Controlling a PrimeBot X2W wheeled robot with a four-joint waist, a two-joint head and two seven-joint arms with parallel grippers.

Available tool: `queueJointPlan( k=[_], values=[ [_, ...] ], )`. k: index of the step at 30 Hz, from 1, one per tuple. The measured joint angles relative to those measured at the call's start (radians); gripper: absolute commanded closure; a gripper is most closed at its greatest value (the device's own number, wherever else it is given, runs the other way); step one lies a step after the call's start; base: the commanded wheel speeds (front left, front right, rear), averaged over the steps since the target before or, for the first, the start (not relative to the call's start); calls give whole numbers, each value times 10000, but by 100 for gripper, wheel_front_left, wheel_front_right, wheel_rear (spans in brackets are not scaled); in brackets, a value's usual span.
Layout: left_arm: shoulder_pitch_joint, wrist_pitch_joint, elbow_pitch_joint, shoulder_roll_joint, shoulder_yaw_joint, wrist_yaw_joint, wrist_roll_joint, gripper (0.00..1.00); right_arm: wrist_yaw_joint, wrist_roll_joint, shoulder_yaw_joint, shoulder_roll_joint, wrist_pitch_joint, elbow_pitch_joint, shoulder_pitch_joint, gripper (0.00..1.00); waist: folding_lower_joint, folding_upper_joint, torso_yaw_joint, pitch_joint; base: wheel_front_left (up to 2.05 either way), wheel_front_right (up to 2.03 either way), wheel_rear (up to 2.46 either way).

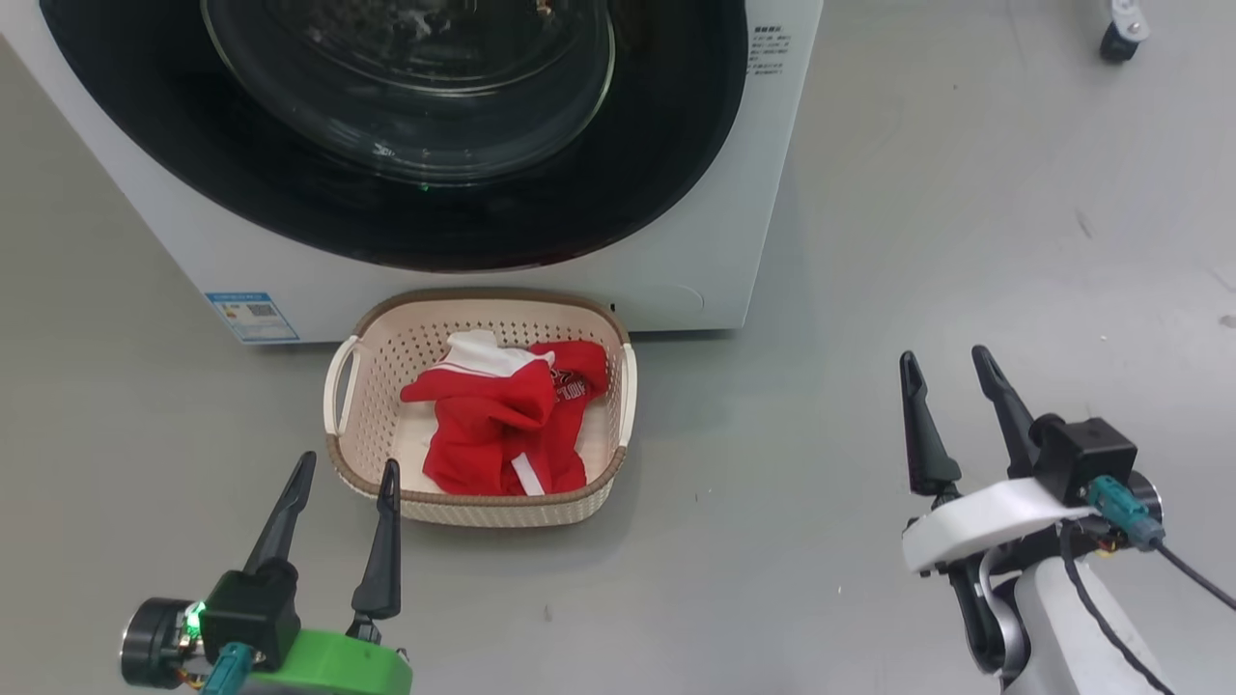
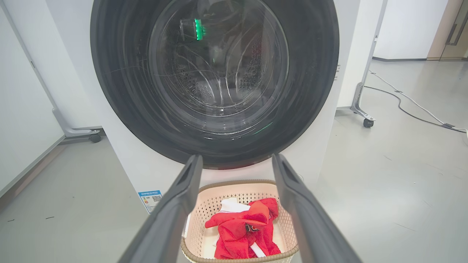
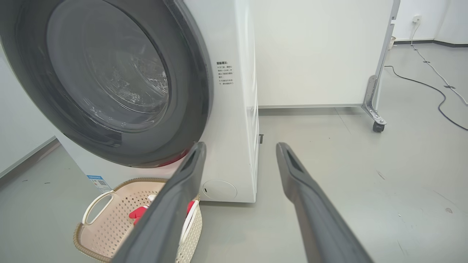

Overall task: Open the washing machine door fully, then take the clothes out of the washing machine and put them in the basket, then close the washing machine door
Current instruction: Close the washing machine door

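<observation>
- Washing machine door (image 1: 657,174) sits flush against the front of the washing machine (image 1: 772,193). Seated is not the same as latched, and an unlatched door could drift open again.
- Right wrist view: a red glint under the door's lower edge. It may be a reflection of the clothes or a scrap of pinched cloth; too dim to tell. Pinched cloth would stop the door sealing.
- Basket (image 1: 483,294) stands on the floor (image 1: 869,290) just in front of the machine, below the door. The clothes (image 1: 492,415) lie inside it, nothing draped over the rim.
- Left hand (image 1: 348,459) hangs low at the basket's near left corner, fingers spread wide, holding nothing. Any forward reach or swing right from there could clip the rim and shove or tip the light basket.
- Right hand (image 1: 943,352) is well right of the basket over bare floor, fingers wide, holding nothing. Little risk on that side, unless it sweeps left into the machine's right front corner.
- Drum seen through the door glass in the left wrist view looks bare, so I judge nothing is left behind.
- Count: one washing machine, one door, one blue sticker (image 1: 251,317) low on the left of the front.
- Count: one basket with two side handles; one red heap with white trim, counted as a heap.
- Count: two hands, two dark fingers each.
</observation>
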Motion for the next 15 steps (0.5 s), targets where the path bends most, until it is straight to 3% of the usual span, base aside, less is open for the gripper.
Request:
queueJointPlan(
  k=[15],
  values=[
    [704, 58, -38, 0, -92, 17, -79, 0, -178, -107, 211, 136, 0, -844, 1502, 0, 0, 0, -433, -828, 0, 0, 0]
  ],
)
